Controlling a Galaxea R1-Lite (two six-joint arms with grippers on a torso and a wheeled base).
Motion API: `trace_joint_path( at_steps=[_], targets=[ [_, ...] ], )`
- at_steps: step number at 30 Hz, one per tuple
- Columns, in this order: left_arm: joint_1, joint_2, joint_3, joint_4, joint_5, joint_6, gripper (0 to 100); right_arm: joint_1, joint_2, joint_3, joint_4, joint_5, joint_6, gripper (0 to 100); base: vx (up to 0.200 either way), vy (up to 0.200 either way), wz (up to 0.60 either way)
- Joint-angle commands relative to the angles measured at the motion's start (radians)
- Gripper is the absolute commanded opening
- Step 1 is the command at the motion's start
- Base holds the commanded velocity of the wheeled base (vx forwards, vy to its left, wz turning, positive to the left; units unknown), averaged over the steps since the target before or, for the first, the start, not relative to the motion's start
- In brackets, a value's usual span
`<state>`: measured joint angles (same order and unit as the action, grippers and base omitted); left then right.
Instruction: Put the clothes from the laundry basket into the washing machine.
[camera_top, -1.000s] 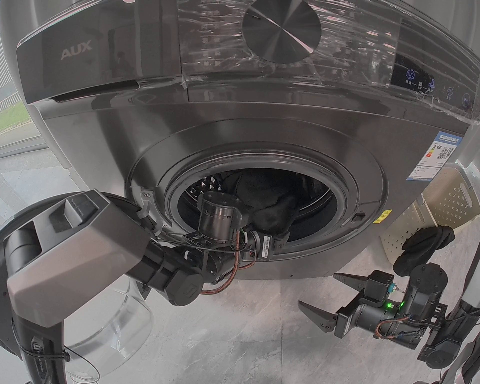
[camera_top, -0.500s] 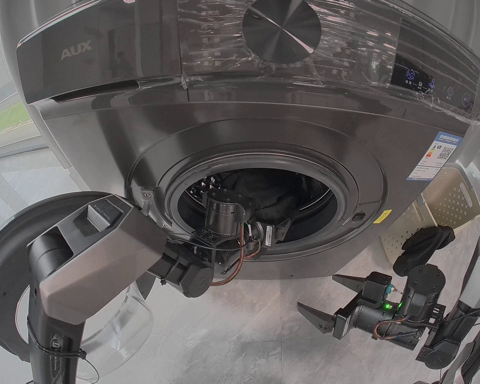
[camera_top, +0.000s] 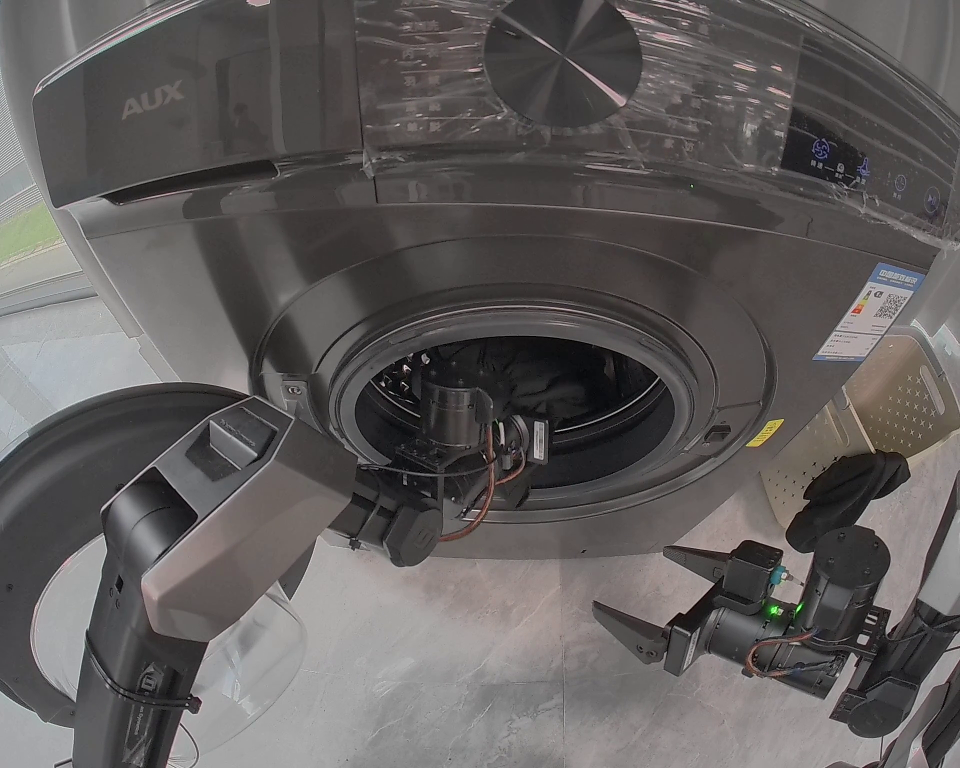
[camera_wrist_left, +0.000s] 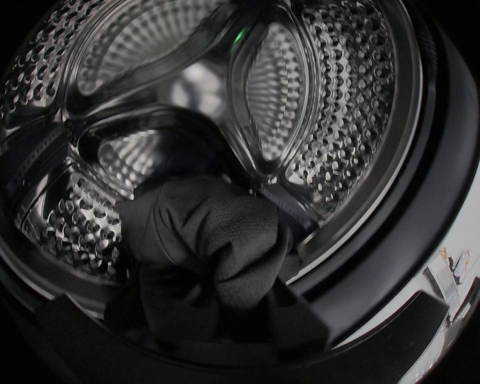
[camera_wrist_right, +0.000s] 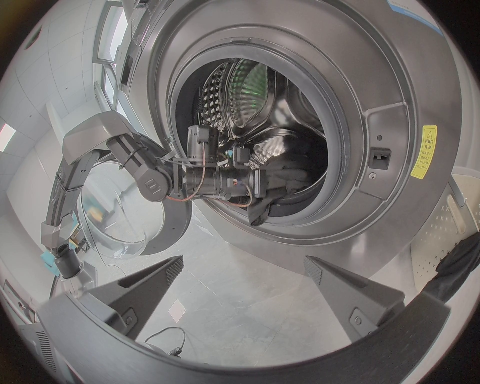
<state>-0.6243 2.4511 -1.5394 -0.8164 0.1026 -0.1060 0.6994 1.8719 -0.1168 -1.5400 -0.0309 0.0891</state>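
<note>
My left gripper (camera_wrist_right: 271, 187) is inside the washing machine's round opening (camera_top: 520, 320), shut on a black garment (camera_wrist_left: 215, 235). The cloth bunches in front of the wrist camera and hides the fingers. Part of it hangs over the lower door seal (camera_wrist_right: 257, 212). Behind it is the perforated steel drum (camera_wrist_left: 345, 115). My right gripper (camera_top: 640, 585) hangs open and holds nothing, low over the floor to the right of the opening. The beige laundry basket (camera_top: 905, 400) stands at the far right, with another black garment (camera_top: 845, 485) draped over its rim.
The machine's round glass door (camera_top: 60, 480) is swung open at the left, behind my left arm. Grey tiled floor (camera_top: 480, 650) lies in front of the machine. The basket stands close against the machine's right side.
My left arm has pushed forward through the opening and closed on the black garment. The right arm has barely moved.
</note>
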Motion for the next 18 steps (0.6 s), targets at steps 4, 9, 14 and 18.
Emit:
trace_joint_path(
  at_steps=[4, 9, 14, 18],
  targets=[
    [0.02, 0.091, -0.321, -0.01, 0.026, -0.051, 0, 0.002, 0.003, -0.004, 0.0, 0.0, 0.0, 100, 0.0, 0.0, 0.0],
    [0.031, 0.172, -0.461, -0.018, 0.048, -0.051, 0, 0.0, 0.003, -0.007, 0.0, 0.0, 0.0, 100, 0.0, 0.0, 0.0],
    [0.037, 0.201, -0.461, -0.021, 0.048, -0.049, 0, -0.003, 0.003, -0.006, 0.0, 0.002, 0.0, 100, 0.0, 0.0, 0.0],
    [0.051, 0.203, -0.461, -0.023, 0.049, -0.049, 0, -0.003, 0.003, -0.007, 0.0, 0.002, 0.0, 100, 0.0, 0.0, 0.0]
  ],
)
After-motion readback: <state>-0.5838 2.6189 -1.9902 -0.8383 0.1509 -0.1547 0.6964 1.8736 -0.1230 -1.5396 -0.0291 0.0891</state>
